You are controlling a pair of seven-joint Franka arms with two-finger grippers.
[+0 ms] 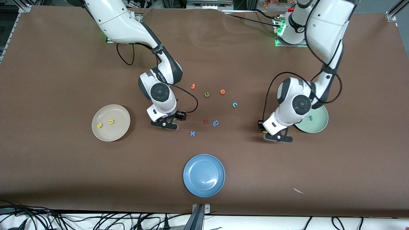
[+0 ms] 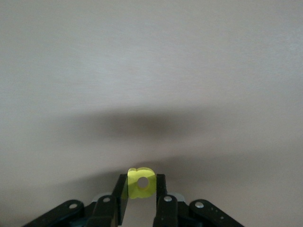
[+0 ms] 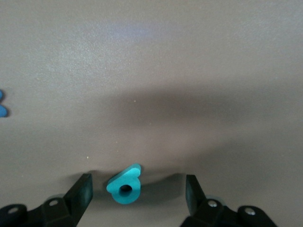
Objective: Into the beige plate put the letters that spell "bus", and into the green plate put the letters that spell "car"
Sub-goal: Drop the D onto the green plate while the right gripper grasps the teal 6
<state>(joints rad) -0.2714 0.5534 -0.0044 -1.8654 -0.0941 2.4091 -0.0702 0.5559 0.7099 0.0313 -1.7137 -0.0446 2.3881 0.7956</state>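
Observation:
My left gripper (image 1: 277, 137) (image 2: 140, 183) is shut on the yellow "a" (image 2: 141, 182), low over the brown table beside the green plate (image 1: 321, 125). A teal "r" (image 1: 311, 118) lies in that plate. My right gripper (image 1: 164, 124) (image 3: 138, 179) is open and down at the table, with the teal "b" (image 3: 125, 185) lying between its fingers and touching neither. In the front view the hand hides the "b". The beige plate (image 1: 119, 132) holds the yellow "s" (image 1: 99, 125) and the yellow "u" (image 1: 111, 121). The teal "c" (image 1: 235, 104) lies on the table between the arms.
Loose letters lie mid-table: an orange one (image 1: 193, 86), an olive "u" (image 1: 206, 94), an orange "o" (image 1: 222, 91), a dark red one (image 1: 206, 121), a blue "p" (image 1: 216, 123) and a blue "x" (image 1: 192, 133). A blue plate (image 1: 204, 188) sits nearest the front camera.

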